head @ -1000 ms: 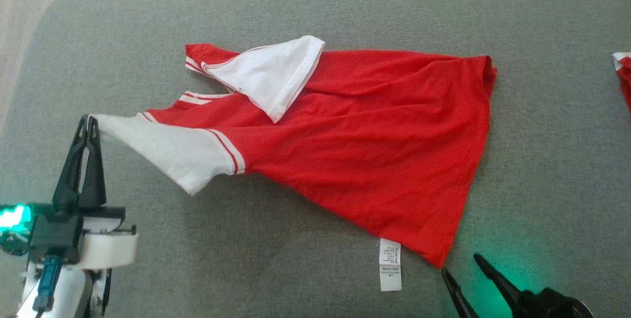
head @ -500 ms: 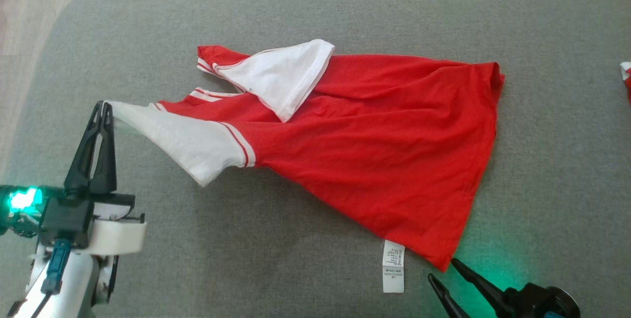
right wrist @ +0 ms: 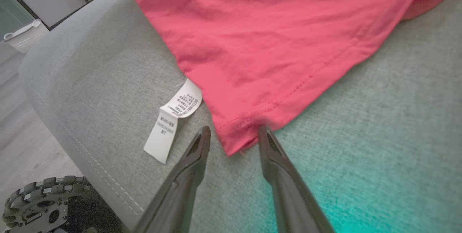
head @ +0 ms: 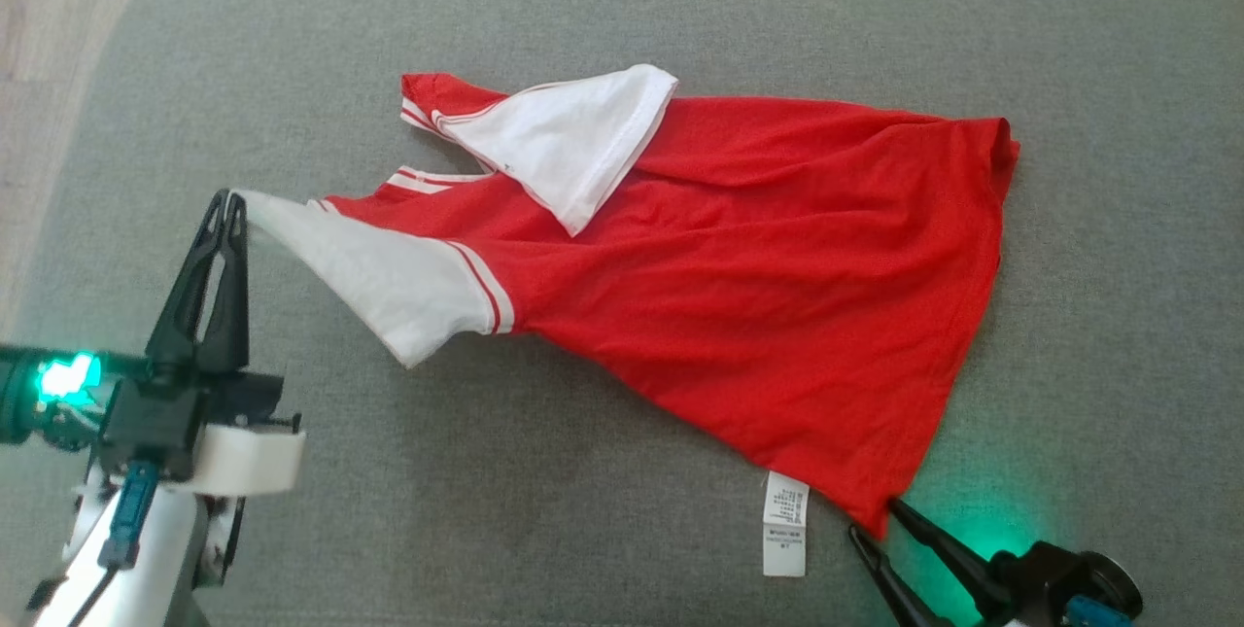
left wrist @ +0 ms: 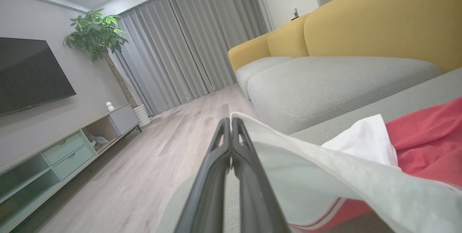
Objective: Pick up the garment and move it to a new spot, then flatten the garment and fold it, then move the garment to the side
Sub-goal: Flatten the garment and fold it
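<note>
A red garment (head: 739,267) with white sleeves lies spread on the grey cushion (head: 583,15). My left gripper (head: 231,204) is shut on the tip of the near white sleeve (head: 379,272), which is stretched taut and lifted; the left wrist view shows the sleeve (left wrist: 306,168) pinched between the closed fingers (left wrist: 231,146). My right gripper (head: 875,518) is open at the garment's lower hem corner. In the right wrist view that red corner (right wrist: 234,142) lies between the spread fingers (right wrist: 198,146). A white care label (head: 785,522) sticks out beside it.
Another red and white cloth piece (head: 1239,126) peeked in at the right edge earlier, but is now out of view. The cushion's rounded left edge drops to a wooden floor (head: 39,44). The left wrist view shows a yellow sofa (left wrist: 361,27) and a TV cabinet (left wrist: 54,153) beyond.
The camera has shifted. My right gripper has closed in on the hem corner, which now sits between its fingers. The left gripper keeps holding the sleeve.
</note>
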Tool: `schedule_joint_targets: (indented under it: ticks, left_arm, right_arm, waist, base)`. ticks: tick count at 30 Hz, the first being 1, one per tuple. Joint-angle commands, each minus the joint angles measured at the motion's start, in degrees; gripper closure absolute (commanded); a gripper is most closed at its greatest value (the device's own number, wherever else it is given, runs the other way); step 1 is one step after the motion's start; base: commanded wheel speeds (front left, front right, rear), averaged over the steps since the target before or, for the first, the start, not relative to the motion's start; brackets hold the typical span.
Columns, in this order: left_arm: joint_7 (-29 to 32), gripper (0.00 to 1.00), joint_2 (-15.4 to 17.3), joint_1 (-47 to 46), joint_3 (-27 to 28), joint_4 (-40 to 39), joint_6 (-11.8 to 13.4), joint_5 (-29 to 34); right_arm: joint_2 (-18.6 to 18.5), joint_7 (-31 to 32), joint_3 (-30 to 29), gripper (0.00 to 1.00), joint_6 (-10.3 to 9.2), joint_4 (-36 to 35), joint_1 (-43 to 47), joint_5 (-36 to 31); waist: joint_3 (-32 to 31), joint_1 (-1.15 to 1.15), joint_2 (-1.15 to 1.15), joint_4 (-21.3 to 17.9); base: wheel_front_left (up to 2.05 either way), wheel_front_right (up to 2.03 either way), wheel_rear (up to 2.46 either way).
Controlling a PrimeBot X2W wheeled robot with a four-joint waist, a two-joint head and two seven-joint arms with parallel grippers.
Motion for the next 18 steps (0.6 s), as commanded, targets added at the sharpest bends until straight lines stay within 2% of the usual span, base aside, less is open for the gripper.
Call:
schedule_joint_targets:
  ticks: [1, 2, 5, 6, 7, 9, 14, 18]
  left_arm:
    - [-0.28, 1.0, 1.57, -3.69, 2.81, -1.36, -0.24, 0.24]
    - [-0.28, 1.0, 1.5, -3.9, 2.89, -1.41, -0.36, 0.28]
    - [-0.28, 1.0, 1.28, -4.16, 3.14, -1.56, -0.55, 0.39]
    - [-0.28, 1.0, 1.22, -4.17, 3.21, -1.59, -0.6, 0.39]
    - [-0.28, 1.0, 1.22, -4.17, 3.21, -1.59, -0.6, 0.39]
    - [-0.28, 1.0, 1.25, -4.21, 3.49, -1.52, -0.84, 0.24]
    - [-0.28, 1.0, 0.99, -4.07, 4.42, -1.95, -1.39, -0.43]
    - [-0.28, 1.0, 0.87, -4.37, 5.47, -3.43, -2.7, -1.51]
  right_arm:
    - [-0.92, -0.37, 0.85, 0.31, 0.37, -0.51, -1.02, 0.14]
    - [-0.85, -0.37, 0.71, 0.32, 0.37, -0.25, -1.31, 0.03]
    - [-0.7, -0.37, 0.84, 0.59, 0.37, 0.52, -2.12, -0.31]
    - [-0.88, -0.37, 1.35, 0.74, 0.37, 0.96, -2.49, -0.8]
    - [-0.88, -0.37, 1.35, 0.74, 0.37, 0.96, -2.49, -0.8]
    - [-1.44, -0.37, 2.5, 1.0, 0.37, 2.16, -3.44, -2.35]
    - [-1.94, -0.37, 2.41, 1.0, 0.37, 1.79, -5.42, -4.18]
    - [-3.55, -0.37, -2.03, 1.0, 0.37, -3.49, -6.0, -5.18]
  waist:
    - [0.29, 0.0, 0.0, -0.09]
    - [0.45, 0.0, 0.0, -0.14]
    - [0.83, 0.0, 0.0, -0.35]
    - [0.94, 0.0, 0.0, -0.42]
    - [0.94, 0.0, 0.0, -0.42]
    - [1.11, 0.0, 0.0, -0.61]
    - [0.21, 0.0, 0.0, -1.41]
    - [-2.13, 0.0, 0.0, -2.32]
  base:
    - [0.0, 0.0, 0.0]
    - [0.0, 0.0, 0.0]
    - [0.0, 0.0, 0.0]
    - [0.0, 0.0, 0.0]
    - [0.0, 0.0, 0.0]
    - [0.0, 0.0, 0.0]
    - [0.0, 0.0, 0.0]
    - [0.0, 0.0, 0.0]
